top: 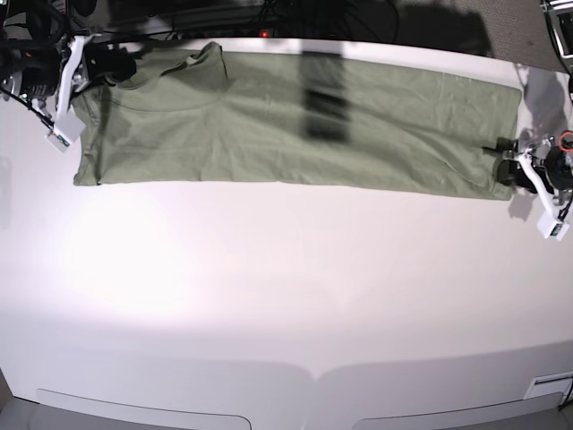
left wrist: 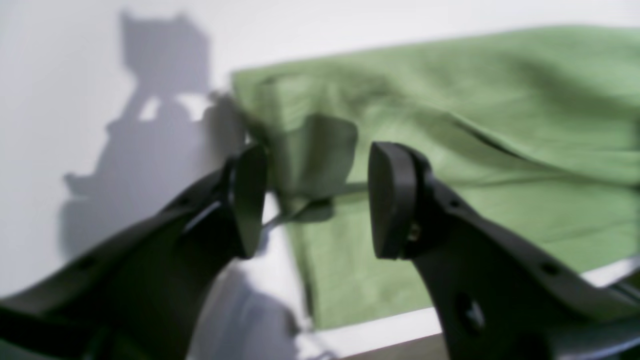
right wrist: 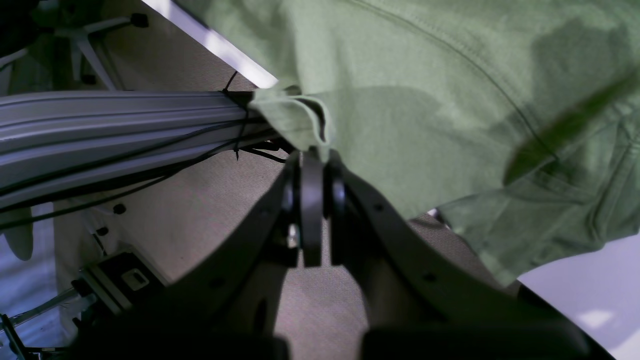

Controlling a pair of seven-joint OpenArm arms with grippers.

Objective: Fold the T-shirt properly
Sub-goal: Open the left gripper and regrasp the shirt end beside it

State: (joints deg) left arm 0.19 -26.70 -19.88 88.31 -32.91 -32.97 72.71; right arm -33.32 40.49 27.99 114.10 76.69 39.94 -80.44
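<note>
Your left hand (left wrist: pixel 316 200) stands open at the T-shirt (top: pixel 295 125) hem corner; your right hand (right wrist: pixel 312 200) pinches its opposite corner. Garment lies lengthwise along the worktop (top: pixel 286 296) far edge.

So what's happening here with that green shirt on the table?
A two-armed robot is folding a green T-shirt, which lies as a long band across the far side of the white table. The right gripper is shut, pinching a fold of fabric at the table's edge. The left gripper stands open at the other end, above the cloth.
</note>
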